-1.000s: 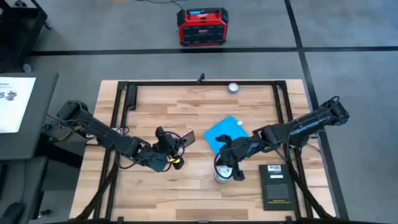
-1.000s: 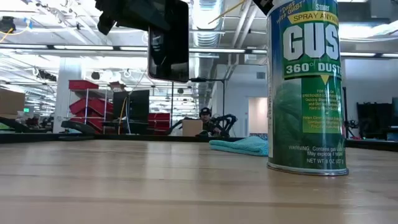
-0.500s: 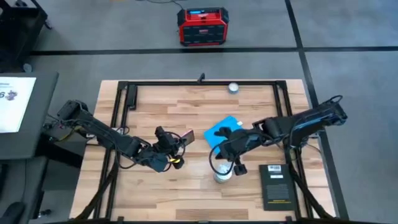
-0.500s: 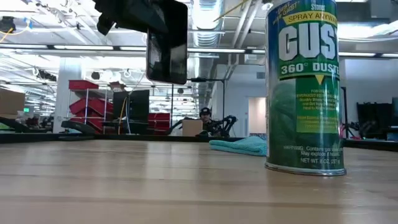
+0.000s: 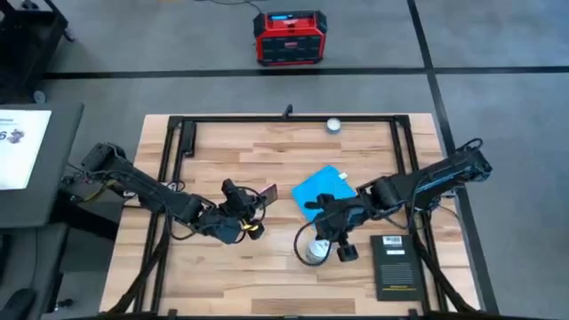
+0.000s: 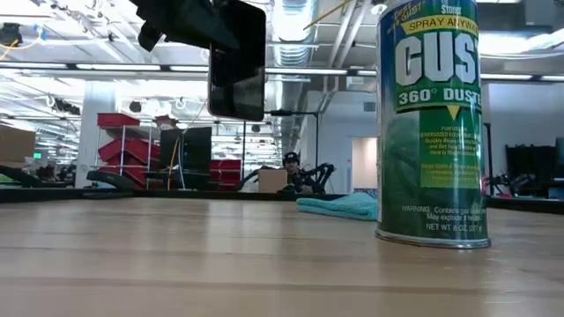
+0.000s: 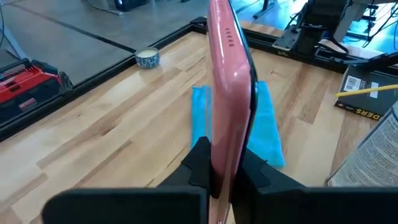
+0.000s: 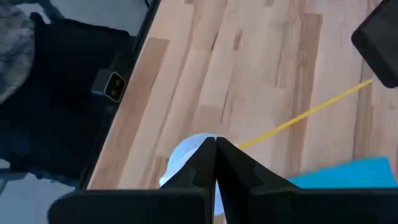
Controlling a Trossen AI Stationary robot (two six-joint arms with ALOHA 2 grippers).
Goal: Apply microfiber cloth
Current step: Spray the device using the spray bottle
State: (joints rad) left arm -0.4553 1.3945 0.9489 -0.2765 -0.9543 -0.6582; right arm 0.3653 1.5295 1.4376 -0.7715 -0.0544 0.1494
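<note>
The blue microfiber cloth point(image 5: 324, 187) lies flat on the wooden table, right of centre; it also shows in the low view point(image 6: 339, 207). My left gripper point(image 5: 256, 200) is shut on a pink-backed phone point(image 5: 267, 194) just left of the cloth, held above the table point(image 6: 238, 57). A green spray can point(image 6: 432, 123) stands upright near the cloth's near side point(image 5: 313, 252). My right gripper point(image 8: 214, 149) is shut and sits right at the can's white top point(image 8: 186, 160). My left gripper pinches the phone at one end point(image 7: 222, 177) between its two fingers, one on the pink back and one on the black screen. The phone stands on edge, lifted clear of the table. My right gripper: I cannot tell whether its shut fingertips touch the can's top.
A black booklet point(image 5: 396, 264) lies at the near right, close to the can. A thin yellow straw point(image 8: 305, 112) sticks out from the can. A small round tin point(image 5: 333, 125) sits at the far edge. A black rail frame point(image 5: 178, 133) borders the table.
The spray can has turned a little about its axis and slid slightly along the table, staying upright. My right gripper has shifted a bit toward the table's near edge by the can. The left arm keeps the phone raised in place.
</note>
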